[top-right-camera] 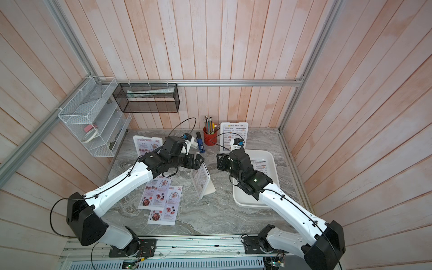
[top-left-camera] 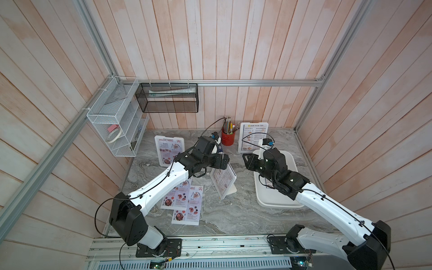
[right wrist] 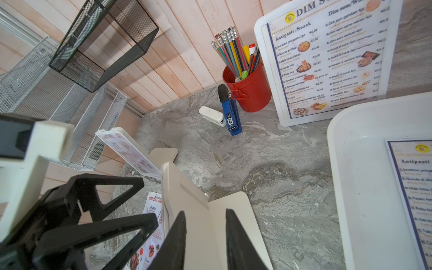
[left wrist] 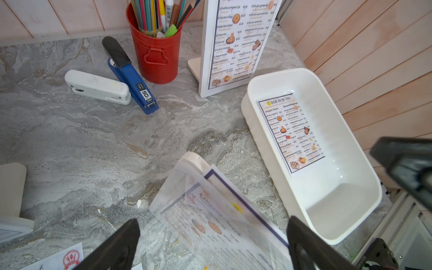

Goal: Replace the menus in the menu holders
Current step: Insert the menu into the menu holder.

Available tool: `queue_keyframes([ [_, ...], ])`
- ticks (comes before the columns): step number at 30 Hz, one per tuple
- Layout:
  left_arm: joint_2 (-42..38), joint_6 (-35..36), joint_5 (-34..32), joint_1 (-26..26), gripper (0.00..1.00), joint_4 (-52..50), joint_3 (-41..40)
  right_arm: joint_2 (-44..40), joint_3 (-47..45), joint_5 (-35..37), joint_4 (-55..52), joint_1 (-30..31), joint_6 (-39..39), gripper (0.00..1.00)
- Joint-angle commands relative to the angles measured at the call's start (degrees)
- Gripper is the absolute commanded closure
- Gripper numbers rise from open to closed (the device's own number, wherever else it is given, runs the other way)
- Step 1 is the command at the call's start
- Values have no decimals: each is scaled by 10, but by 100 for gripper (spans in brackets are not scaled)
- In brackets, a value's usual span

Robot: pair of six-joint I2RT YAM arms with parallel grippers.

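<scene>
1. Left gripper (left wrist: 214, 223), fingers wide apart, straddles the blue-bordered "Dim Sum Inn" paper menu (left wrist: 236, 208) protruding from the mid-table white plastic upright menu holder (left wrist: 194, 159): pinch paper only
2. Right gripper (right wrist: 206, 214), fingers nearly together behind the holder, grip unclear: brace the frame

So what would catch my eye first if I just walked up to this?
Probably the two white-and-black robot arms, the left arm and the right arm, which stretch in from the near edge and meet over a menu holder in the middle. Then the red pencil pot at the back, and the colourful Special Menu sheets lying loose beside the left arm.
</scene>
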Motion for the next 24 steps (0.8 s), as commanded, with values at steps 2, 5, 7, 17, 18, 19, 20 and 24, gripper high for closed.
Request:
queue_keyframes([
  [2,-42,-15,-11,10,0,6,-2,38,45,-7,-38,1,-12,77],
  [5,-67,-32,-20,27,0,-2,-40,82,96,23,-101,11,-14,85],
  [7,-85,-48,-22,40,0,-1,-75,115,132,34,-139,18,-20,89],
  [17,-176,-120,-24,108,0,21,-250,221,231,43,-203,68,-26,94],
  [18,-180,-123,-21,111,0,21,-258,226,236,41,-204,70,-25,94],
  [19,-182,-123,-21,113,0,22,-264,230,241,41,-204,70,-25,94],
  [20,-184,-124,-21,114,0,22,-267,234,245,40,-203,72,-25,94],
  [24,-191,-124,-18,116,0,24,-266,240,256,41,-208,79,-25,95],
])
